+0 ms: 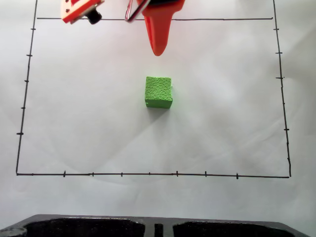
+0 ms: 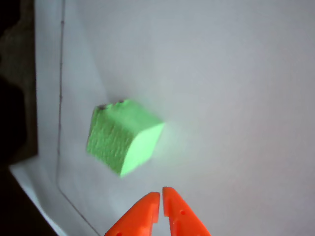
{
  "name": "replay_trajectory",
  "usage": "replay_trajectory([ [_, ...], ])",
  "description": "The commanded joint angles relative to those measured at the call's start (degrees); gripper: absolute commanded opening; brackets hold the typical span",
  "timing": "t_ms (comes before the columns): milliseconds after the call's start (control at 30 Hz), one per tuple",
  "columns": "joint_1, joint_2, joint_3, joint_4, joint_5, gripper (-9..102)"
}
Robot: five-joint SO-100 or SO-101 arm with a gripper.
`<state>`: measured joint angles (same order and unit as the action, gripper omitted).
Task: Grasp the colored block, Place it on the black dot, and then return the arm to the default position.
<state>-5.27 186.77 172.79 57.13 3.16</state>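
The hand (image 2: 161, 196) hangs above the worktop (image 1: 232, 123) with its two orange tips nearly closed and nothing between them, as the wrist view shows; in the fixed view its tapered finger (image 1: 159, 37) points down at the far edge. The block (image 1: 159, 92) sits apart from it, nearer, about mid-way across the inked rectangle (image 1: 148, 174). I see no black dot around the block; it may be hidden beneath it. The risk, as I judge it: a descent with the tips barely parted would shove or tip the block instead of straddling it.
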Motion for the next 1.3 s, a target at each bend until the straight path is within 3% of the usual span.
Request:
replay_trajectory([
  [0,1.2,0.5,-0.2,-0.8,0.8,0],
  [1267,0.5,0.5,-0.2,-0.8,-0.1,0],
])
